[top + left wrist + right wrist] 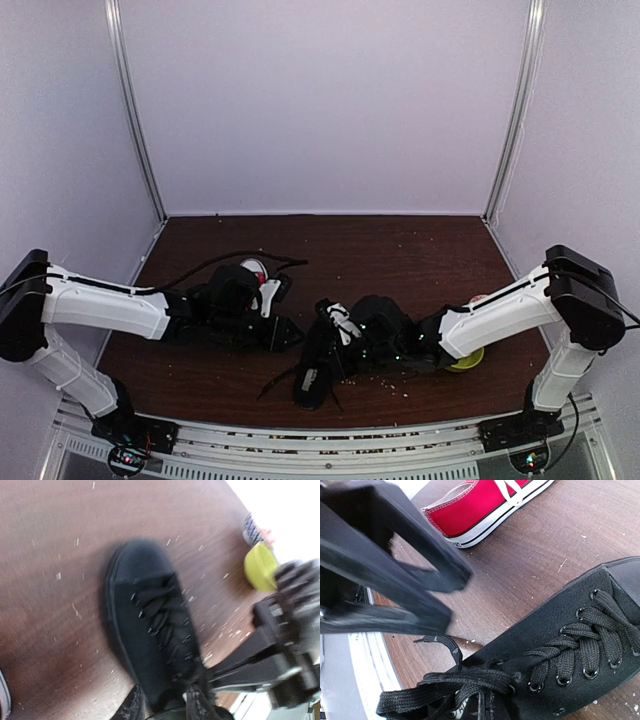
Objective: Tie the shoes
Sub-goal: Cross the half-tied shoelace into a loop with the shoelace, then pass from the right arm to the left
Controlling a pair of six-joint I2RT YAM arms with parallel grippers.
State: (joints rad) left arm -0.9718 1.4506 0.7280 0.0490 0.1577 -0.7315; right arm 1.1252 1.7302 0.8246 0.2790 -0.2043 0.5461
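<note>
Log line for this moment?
black shoe: lace ends loose | red sneaker: lying apart | right gripper: shut, by lace ends, holding a lace loop | left gripper: state unclear

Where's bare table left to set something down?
Free: dark wooden table's far strip along the back wall, beyond the red canvas sneaker; also the near edge left of the black lace-up shoe. Crowded: centre-right, around that shoe and the yellow-green round object.

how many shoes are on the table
2. The black shoe lies mid-table near the front edge. The red shoe sits further left and back, largely covered in the overhead view. No others show.
</note>
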